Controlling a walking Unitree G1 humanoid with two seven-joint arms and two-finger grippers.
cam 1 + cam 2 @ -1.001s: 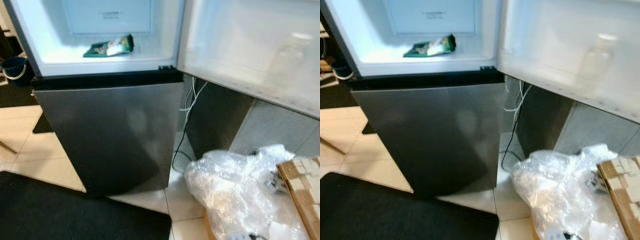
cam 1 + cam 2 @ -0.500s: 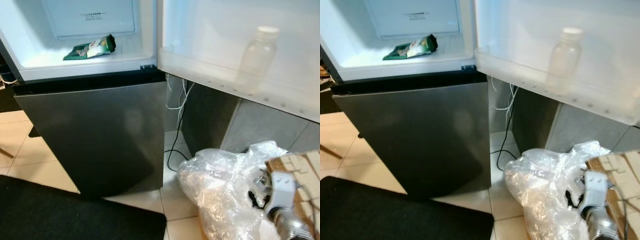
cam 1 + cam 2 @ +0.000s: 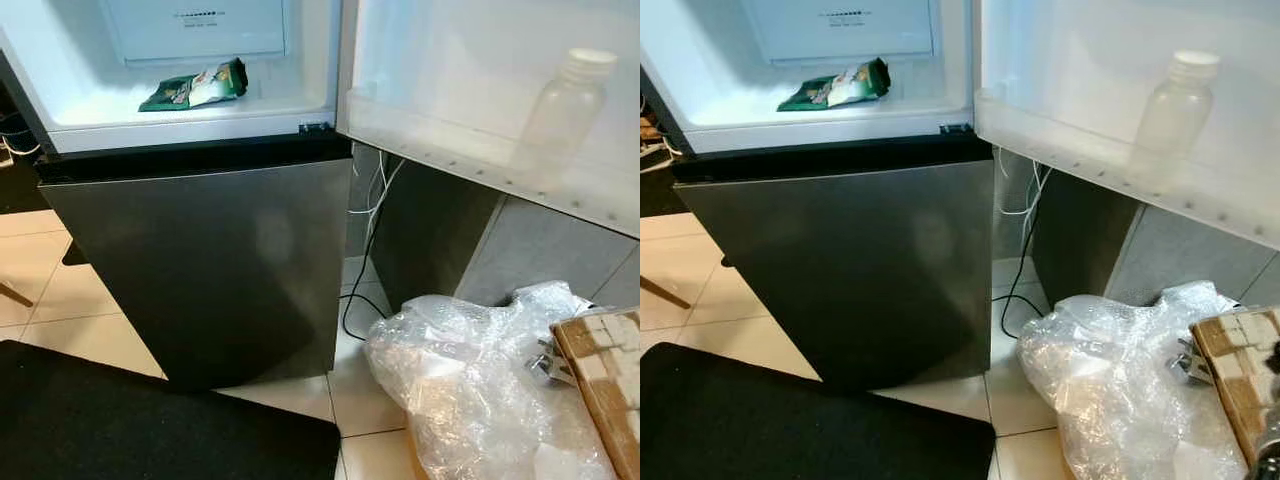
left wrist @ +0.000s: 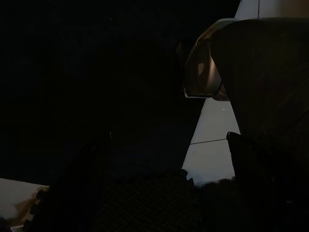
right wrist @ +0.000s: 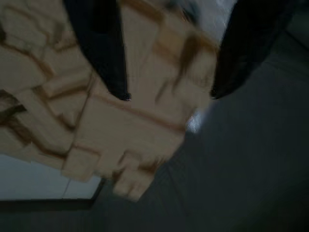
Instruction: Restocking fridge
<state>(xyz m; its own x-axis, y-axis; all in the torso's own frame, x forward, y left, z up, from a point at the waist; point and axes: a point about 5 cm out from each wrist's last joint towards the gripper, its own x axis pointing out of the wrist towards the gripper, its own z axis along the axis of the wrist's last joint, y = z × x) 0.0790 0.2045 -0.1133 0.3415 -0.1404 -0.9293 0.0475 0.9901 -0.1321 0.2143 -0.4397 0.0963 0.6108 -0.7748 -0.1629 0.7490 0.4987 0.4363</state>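
Nearest, a black mat [image 3: 150,420] lies on the tiled floor [image 3: 60,290] at the left; at the right a crumpled clear plastic bag [image 3: 480,390] sits against a cardboard box [image 3: 605,385]; the right tool [image 5: 166,94] hangs over that cardboard with its two black fingers [image 5: 99,48] spread apart, holding nothing; the left tool's state cannot be told, its wrist view being very dark. Behind the mat stands the fridge [image 3: 210,260], its grey lower door shut and upper door [image 3: 480,90] swung open; cables [image 3: 365,250] hang beside it. A clear plastic bottle [image 3: 560,105] stands upright in the door shelf; farthest, a green packet [image 3: 195,87] lies inside the upper compartment.
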